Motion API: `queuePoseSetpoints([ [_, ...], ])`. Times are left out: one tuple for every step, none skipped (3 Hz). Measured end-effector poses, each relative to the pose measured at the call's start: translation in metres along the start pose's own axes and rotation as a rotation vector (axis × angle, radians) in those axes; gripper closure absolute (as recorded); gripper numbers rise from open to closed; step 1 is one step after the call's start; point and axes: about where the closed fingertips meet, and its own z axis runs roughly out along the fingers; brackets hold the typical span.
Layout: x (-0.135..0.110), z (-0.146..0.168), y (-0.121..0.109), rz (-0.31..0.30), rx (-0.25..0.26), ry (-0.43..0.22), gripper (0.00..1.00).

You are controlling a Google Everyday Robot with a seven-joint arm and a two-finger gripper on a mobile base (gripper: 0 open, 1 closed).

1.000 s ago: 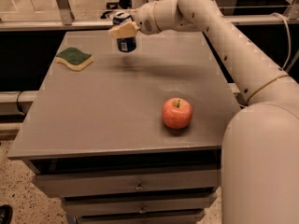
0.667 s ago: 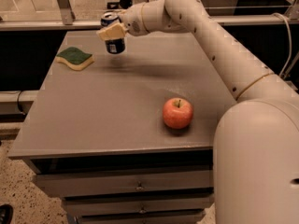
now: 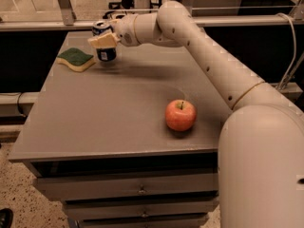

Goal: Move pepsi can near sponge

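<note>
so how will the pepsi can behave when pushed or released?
The pepsi can, upright in the opening tool beside the sponge, is narrow for its height, so it may tip if nudged high. Its smooth round wall looks slippery, and on its side it would probably roll.

The sponge (image 3: 76, 59) lies on the table (image 3: 95, 127) at the far left corner. Just to its right is the pepsi can (image 3: 106, 54), upright, near the sponge but not touching it. The gripper (image 3: 105, 40) is at the can, with the can between its opening fingers. The arm (image 3: 204, 51) reaches in from the right, across the back of the table. An apple (image 3: 180, 115) sits on the table well apart from them, toward the front right. Drawers (image 3: 137, 190) are under the table top.
</note>
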Motion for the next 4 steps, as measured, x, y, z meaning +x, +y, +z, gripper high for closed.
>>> queuePoseSetpoints([
  [0.008,0.015,0.006,-0.008,-0.015,-0.028,0.53],
  [0.012,0.021,0.007,-0.013,-0.020,-0.037,0.30],
  [0.014,0.023,0.001,-0.034,-0.021,-0.037,0.07],
  [0.012,0.023,-0.006,-0.056,-0.019,-0.039,0.00],
])
